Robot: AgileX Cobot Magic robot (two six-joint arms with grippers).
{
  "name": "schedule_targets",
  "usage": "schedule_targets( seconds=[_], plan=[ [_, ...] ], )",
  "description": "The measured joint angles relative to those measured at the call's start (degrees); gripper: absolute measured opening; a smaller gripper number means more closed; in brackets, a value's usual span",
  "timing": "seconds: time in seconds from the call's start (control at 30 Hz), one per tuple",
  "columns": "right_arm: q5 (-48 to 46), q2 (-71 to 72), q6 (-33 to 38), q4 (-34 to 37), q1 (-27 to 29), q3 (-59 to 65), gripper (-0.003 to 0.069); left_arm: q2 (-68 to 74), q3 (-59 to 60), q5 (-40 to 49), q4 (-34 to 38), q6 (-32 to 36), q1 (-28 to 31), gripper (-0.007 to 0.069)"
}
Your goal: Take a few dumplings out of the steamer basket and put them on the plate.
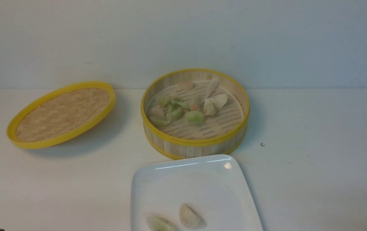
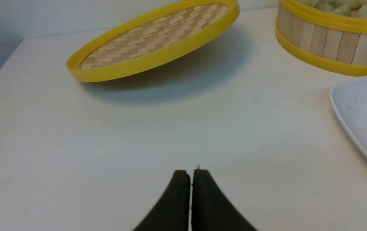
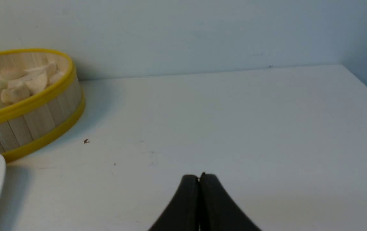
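The steamer basket stands at the middle back of the table with several green and off-white dumplings inside. The white plate lies in front of it, holding one off-white dumpling and one pale green dumpling at its near edge. My left gripper is shut and empty, low over bare table, with the basket and plate off to one side. My right gripper is shut and empty over bare table, away from the basket. Neither gripper shows in the front view.
The flat woven lid with a yellow rim lies tilted at the back left; it also shows in the left wrist view. A small dark speck lies right of the basket. The wall runs along the table's back edge.
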State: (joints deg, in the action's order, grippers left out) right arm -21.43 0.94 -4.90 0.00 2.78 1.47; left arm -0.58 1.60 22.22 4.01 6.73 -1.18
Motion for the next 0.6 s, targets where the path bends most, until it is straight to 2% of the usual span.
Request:
schedule_targets(
  seconds=[0.17,0.37,0.6],
  plan=[
    [-0.1,0.0,0.3,0.0,-0.6,0.0,-0.0015,0.0,0.0,0.0,0.0,0.0,0.0,-0.0006],
    [-0.1,0.0,0.3,0.0,-3.9,0.0,-0.0015,0.0,0.0,0.0,0.0,0.0,0.0,-0.0006],
    [-0.1,0.0,0.3,0.0,-3.9,0.0,-0.0015,0.0,0.0,0.0,0.0,0.0,0.0,-0.0006]
  ],
)
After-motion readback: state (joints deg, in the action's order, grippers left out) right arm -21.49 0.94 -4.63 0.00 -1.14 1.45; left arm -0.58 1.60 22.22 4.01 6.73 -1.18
